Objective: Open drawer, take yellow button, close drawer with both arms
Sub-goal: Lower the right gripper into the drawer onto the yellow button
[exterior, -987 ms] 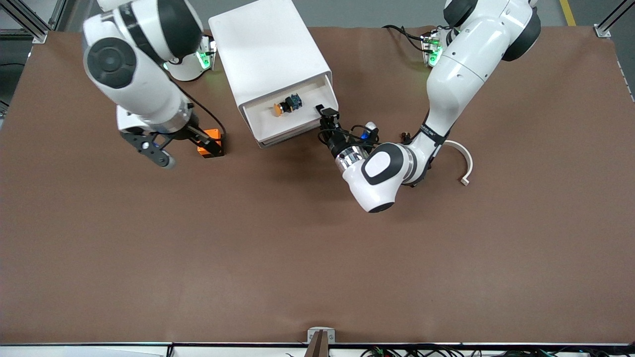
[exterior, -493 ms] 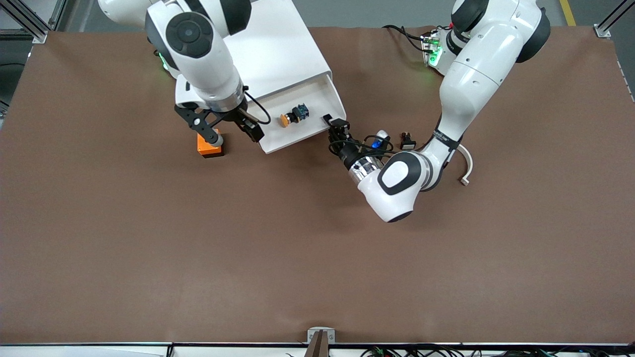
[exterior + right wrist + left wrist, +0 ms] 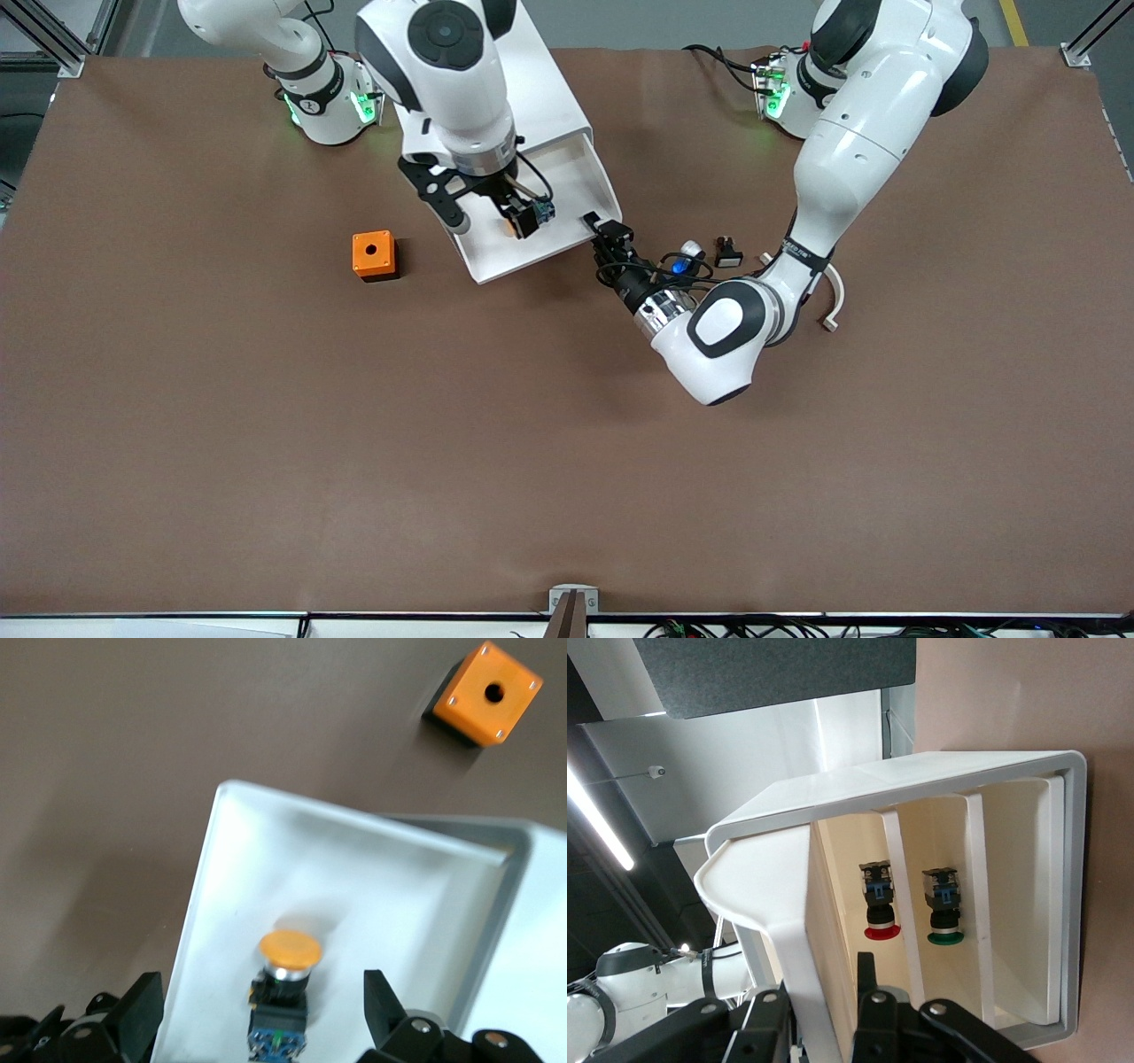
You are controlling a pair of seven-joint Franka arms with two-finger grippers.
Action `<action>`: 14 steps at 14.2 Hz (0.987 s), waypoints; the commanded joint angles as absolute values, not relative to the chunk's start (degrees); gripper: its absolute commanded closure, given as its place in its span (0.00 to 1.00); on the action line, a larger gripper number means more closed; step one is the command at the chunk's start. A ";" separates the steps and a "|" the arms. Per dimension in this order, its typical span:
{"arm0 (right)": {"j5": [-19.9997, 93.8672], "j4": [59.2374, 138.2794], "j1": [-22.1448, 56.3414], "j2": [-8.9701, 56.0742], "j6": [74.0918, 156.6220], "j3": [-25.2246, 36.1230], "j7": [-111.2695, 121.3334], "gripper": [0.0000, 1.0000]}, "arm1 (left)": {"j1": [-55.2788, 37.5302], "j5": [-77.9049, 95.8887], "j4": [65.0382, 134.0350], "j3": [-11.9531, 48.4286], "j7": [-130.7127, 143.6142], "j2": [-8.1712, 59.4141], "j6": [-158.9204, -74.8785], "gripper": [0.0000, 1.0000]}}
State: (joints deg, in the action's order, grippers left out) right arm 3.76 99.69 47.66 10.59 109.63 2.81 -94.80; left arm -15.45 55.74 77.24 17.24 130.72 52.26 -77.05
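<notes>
Right fingers [image 3: 485, 215] spread over button [image 3: 289, 950] in drawer [image 3: 567, 237].

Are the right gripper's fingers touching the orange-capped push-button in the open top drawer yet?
Apart. The right wrist view shows the right gripper's fingers open, with white drawer floor visible either side of the orange-capped push-button.

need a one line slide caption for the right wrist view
Open right hand above the orange-capped button in the pulled-out white drawer, orange cube on the table.
</notes>
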 commanded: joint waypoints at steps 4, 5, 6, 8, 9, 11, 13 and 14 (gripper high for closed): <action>4.39 99.58 50.01 12.74 112.24 3.43 -98.88 0.00 | -15.56 60.20 76.20 16.96 128.76 53.09 -77.26 0.00; 4.39 99.58 50.18 13.27 112.41 3.43 -99.22 0.00 | -15.56 60.38 76.11 16.96 128.76 53.17 -77.26 0.00; 4.39 99.58 50.27 13.53 112.67 3.43 -99.58 0.00 | -15.47 60.29 75.77 16.96 128.59 53.09 -77.26 0.00; 4.39 99.58 51.15 14.76 113.03 3.43 -99.58 0.00 | -14.68 60.38 75.59 16.18 125.00 53.17 -77.17 0.00; 4.39 99.58 51.59 15.20 113.38 3.43 -99.58 0.00 | -14.24 60.38 75.50 16.17 121.85 53.17 -77.08 0.00; 4.39 99.58 52.29 16.43 114.17 3.43 -99.75 0.00 | -13.36 60.47 74.37 16.26 117.53 53.09 -76.99 0.00; 4.39 99.58 52.47 17.05 114.61 3.43 -100.28 0.01 | -12.75 60.38 71.91 16.17 112.35 52.91 -76.99 0.00; 4.39 99.58 52.56 17.14 114.70 3.43 -100.28 0.02 | -12.40 60.38 70.07 16.17 108.41 52.91 -76.99 0.00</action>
